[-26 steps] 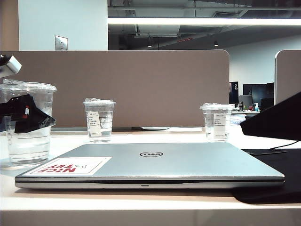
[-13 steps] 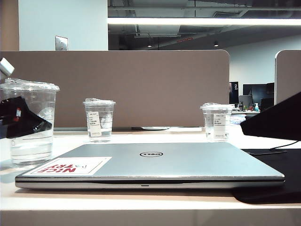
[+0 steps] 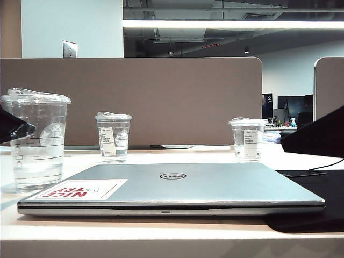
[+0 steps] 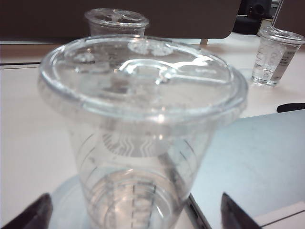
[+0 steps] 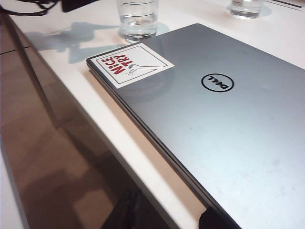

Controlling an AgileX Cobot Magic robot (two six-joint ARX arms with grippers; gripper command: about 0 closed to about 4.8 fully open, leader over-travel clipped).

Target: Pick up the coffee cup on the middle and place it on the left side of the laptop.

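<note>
The coffee cup, tall, clear and lidded with a little water in it, stands upright on the table just left of the closed silver laptop. My left gripper shows only as a black tip at the left edge, apart from the cup. In the left wrist view the coffee cup fills the middle. My left gripper is open there, its dark fingertips wide on either side and clear of the cup. My right gripper hovers low to the right of the laptop, showing as a large dark shape.
Two shorter labelled cups stand behind the laptop before a brown partition. A black arm part and a black mat with a cable are at the right. The table edge runs near the laptop's front.
My left gripper has drawn back to the left, off the coffee cup, until only its tip shows. The cup stays standing beside the laptop. The right side looks almost unchanged.
</note>
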